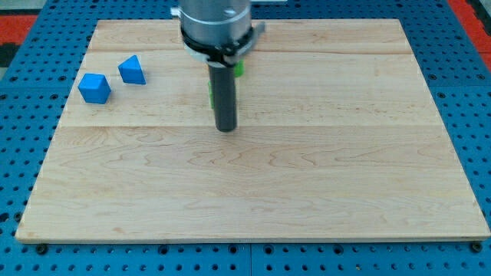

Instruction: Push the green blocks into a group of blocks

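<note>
Pale wooden board [307,192] on blue pegboard [23,46].

This looks like a robotics lab or test bench rather than a home or shop. A pale wooden tabletop [253,199] made of glued planks lies on a blue metal base plate [23,253] drilled with a regular grid of mounting holes, the sort used to fix apparatus in place. A strip of red shows beyond the tabletop's far right corner. A grey machined robot mount [215,27] hangs over the far edge, carrying a straight dark rod. The few small plastic blocks on the bare wood, such as a blue cube [94,87] near the left edge, suit a staged experiment.
</note>
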You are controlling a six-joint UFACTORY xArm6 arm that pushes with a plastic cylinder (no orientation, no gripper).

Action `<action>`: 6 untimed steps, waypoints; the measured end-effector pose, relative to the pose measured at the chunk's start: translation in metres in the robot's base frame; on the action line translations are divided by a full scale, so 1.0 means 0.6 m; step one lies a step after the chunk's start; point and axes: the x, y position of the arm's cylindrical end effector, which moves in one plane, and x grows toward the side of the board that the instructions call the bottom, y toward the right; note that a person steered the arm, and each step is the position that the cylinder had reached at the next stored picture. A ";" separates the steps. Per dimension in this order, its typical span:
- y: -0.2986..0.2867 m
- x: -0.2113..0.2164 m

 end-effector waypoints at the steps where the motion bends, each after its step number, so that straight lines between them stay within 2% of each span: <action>1: -0.016 -0.028; 3: -0.041 -0.170; 4: -0.042 -0.108; 5: -0.209 -0.080; 6: -0.398 -0.090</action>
